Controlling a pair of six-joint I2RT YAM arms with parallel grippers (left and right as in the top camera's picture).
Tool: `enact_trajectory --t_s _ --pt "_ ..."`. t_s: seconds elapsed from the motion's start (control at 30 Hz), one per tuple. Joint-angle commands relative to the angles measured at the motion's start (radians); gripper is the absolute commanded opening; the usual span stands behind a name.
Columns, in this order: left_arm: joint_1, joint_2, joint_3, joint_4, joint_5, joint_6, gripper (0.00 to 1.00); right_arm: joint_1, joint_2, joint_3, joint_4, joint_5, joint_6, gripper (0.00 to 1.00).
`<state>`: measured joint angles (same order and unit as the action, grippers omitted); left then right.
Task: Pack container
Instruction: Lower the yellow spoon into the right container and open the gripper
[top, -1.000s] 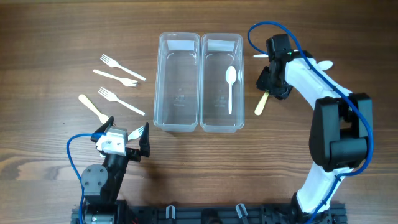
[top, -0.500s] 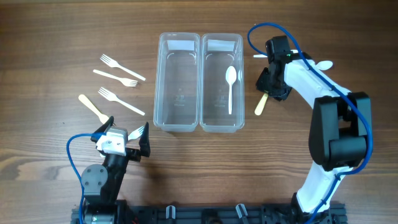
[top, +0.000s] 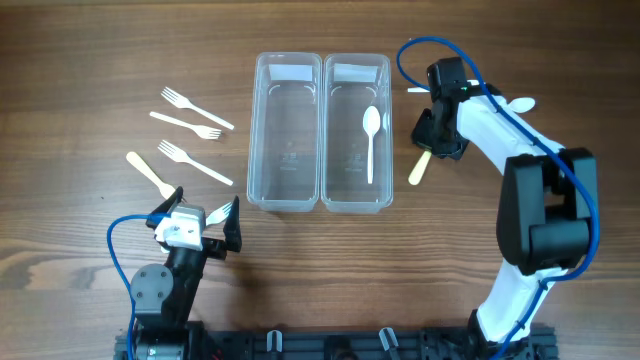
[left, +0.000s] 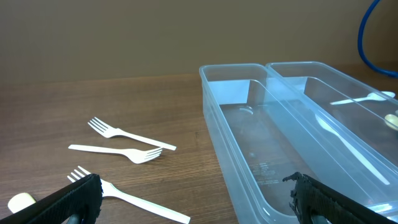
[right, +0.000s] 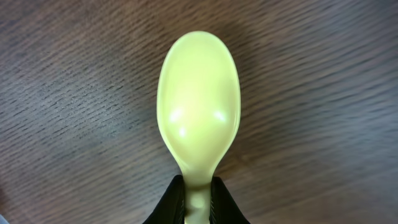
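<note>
Beyond wooden table (left: 124, 99), plain brown wall (left: 124, 31).

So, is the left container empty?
Empty: the left container shows only bare plastic; the white spoon lies in the right container.

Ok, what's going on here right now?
The right gripper has its jaws shut on a cream spoon, just right of the containers. A white spoon already lies in the right-hand container; the left-hand container is empty. The left gripper is open and holds nothing, with four forks and a cream utensil lying loose nearby.
</note>
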<state>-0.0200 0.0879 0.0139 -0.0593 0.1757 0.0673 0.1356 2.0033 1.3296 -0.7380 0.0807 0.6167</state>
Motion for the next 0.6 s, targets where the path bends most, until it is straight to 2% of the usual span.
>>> enact_trajectory --t_s 0.0,0.1,0.17,0.27,0.3,0.43,0.57 --pt "-0.005 -0.003 -0.008 0.001 -0.002 0.015 1.00 0.000 -0.137 0.063 0.014 0.077 -0.084 0.04" --pt "-0.005 -0.003 -0.008 0.000 -0.002 0.015 1.00 0.002 -0.273 0.072 0.058 0.044 -0.094 0.04" --pt "-0.005 -0.003 -0.008 0.000 -0.002 0.015 1.00 0.002 -0.333 0.072 0.091 -0.070 -0.093 0.04" --pt "-0.005 -0.003 -0.008 0.000 -0.002 0.015 1.00 0.027 -0.342 0.072 0.114 -0.235 -0.098 0.04" --pt "-0.005 -0.003 -0.008 0.000 -0.002 0.015 1.00 0.048 -0.338 0.072 0.120 -0.288 -0.153 0.04" --pt "-0.005 -0.003 -0.008 0.001 -0.002 0.015 1.00 0.151 -0.337 0.072 0.123 -0.291 -0.300 0.04" --pt "-0.005 -0.003 -0.008 0.001 -0.002 0.015 1.00 0.216 -0.337 0.071 0.116 -0.269 -0.299 0.04"
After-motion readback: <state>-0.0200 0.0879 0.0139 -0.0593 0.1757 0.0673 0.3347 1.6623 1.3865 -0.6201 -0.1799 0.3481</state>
